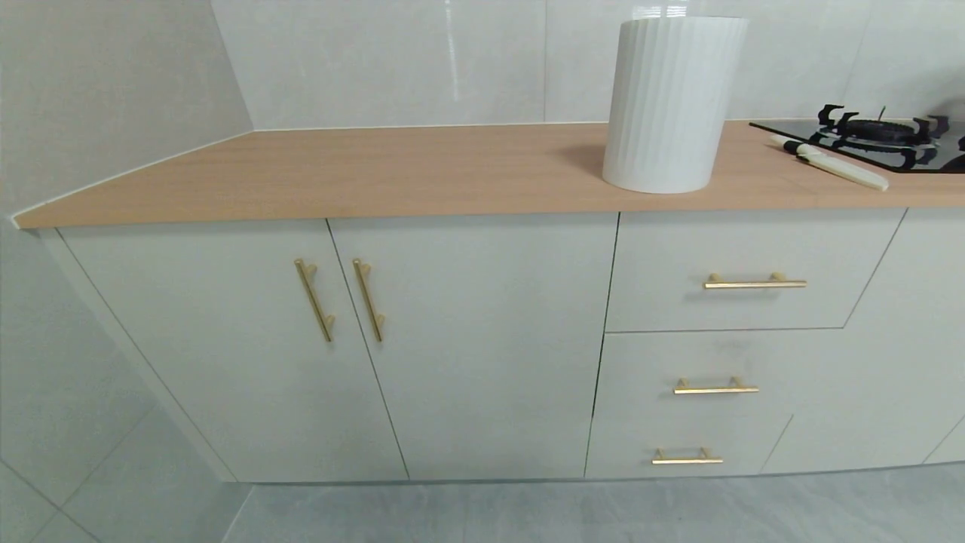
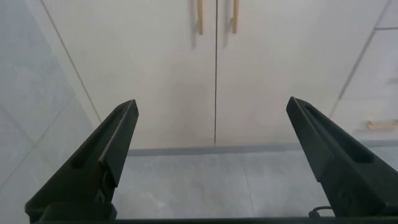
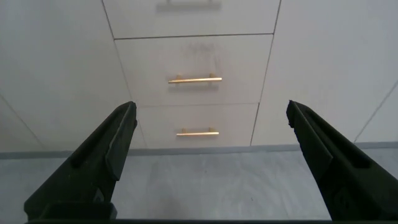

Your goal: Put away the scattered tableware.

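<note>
The left fingers [image 2: 109, 155] are spread wide and nothing is held between them. The right fingers [image 3: 106, 155] are likewise spread and empty. Both pairs hang low, close to the floor [image 2: 205, 180] and well below the desk [image 1: 377, 166].

Ahead of the left fingers the cupboard doors [image 2: 155, 74] are seen, with the door handles [image 2: 200, 18] above the gap between the fingertips. Ahead of the right fingers stand the drawers [image 3: 155, 62], and two drawer handles [image 3: 194, 79] lie in line with the gap.

The knife [image 1: 837, 166], the one piece of tableware seen, lies far above both pairs, on the desk and at the rim of the hob [image 1: 942, 154]. It is nearer the right fingers. The holder [image 1: 671, 105], tall and ribbed, stands just beside it on the side toward the left fingers.

Trouble is most likely on the way up. The desk's front edge lies ahead of the fingers, so a move forward too soon could strike it, or a drawer handle could be caught. The knife is thin and lies flat, so it may be pushed along the desk, or onto the glass, rather than pinched. The holder could be knocked over by a finger passing close to it. Whether the knife can be reached from this stand cannot be told.
</note>
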